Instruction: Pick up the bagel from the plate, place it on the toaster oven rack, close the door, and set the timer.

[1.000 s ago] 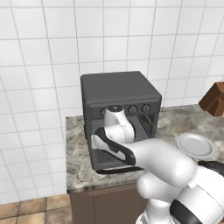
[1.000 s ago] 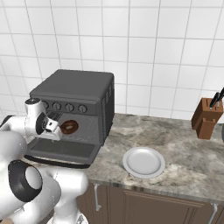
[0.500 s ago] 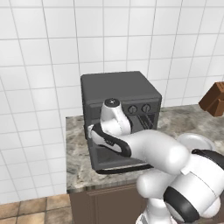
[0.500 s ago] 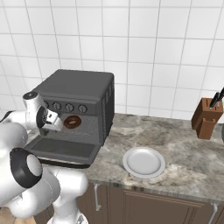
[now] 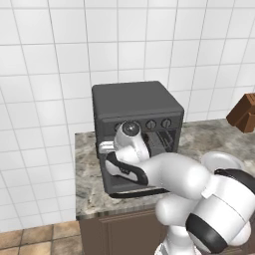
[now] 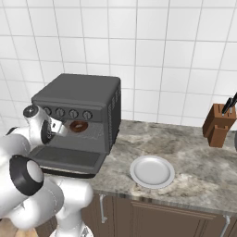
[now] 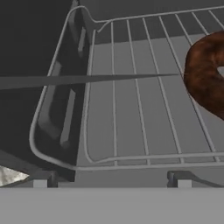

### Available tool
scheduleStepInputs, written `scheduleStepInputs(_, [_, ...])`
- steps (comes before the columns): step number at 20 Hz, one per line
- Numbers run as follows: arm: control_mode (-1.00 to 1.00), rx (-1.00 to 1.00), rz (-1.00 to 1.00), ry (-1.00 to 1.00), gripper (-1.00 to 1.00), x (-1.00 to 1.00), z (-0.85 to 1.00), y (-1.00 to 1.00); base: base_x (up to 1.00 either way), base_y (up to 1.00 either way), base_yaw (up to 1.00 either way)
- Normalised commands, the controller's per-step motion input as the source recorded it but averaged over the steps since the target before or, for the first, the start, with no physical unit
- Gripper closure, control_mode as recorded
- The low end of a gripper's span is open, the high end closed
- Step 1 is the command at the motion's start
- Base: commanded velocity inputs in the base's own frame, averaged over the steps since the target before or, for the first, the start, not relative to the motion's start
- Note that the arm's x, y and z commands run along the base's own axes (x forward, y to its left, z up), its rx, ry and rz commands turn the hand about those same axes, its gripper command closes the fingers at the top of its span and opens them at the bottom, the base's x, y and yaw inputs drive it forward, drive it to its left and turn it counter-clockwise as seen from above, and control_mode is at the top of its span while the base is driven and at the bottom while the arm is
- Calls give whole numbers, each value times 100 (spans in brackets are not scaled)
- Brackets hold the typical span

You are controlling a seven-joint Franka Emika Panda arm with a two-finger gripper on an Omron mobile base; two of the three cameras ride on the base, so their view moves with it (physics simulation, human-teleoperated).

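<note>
Since 1 second back, arm moved only slightly and stayed at oven mouth. Table (image 6: 194, 157) carries oven (image 6: 78, 109), its door (image 6: 65, 159) dropped flat. Plate (image 6: 152, 171) bare, right of oven. Rack (image 7: 131, 109) inside. Gripper (image 6: 58, 128) empty, jaws spread wide, before left side of opening. Bagel (image 6: 79, 126) lies on rack, apart from gripper.

Pretty flat, even lighting in both base views, no harsh glare anywhere, white tiles (image 6: 152, 41) bright and clean. The oven (image 5: 135, 107) stays dark and its inside is dim. Shadows on the counter (image 6: 185, 152) are soft. The hand view looks blocky and a bit smeared, with the rack (image 7: 131, 105) bars jagged.
</note>
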Motion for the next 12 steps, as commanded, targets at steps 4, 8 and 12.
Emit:
scheduleStepInputs(4, [-100,0,0,-5,-100,23,17,0,0,0,0])
scheduleStepInputs(8, [-100,0,0,-3,-100,-35,41,0,0,0,0])
scheduleStepInputs(12, [-100,1,0,0,-100,-100,62,-12,0,0,0])
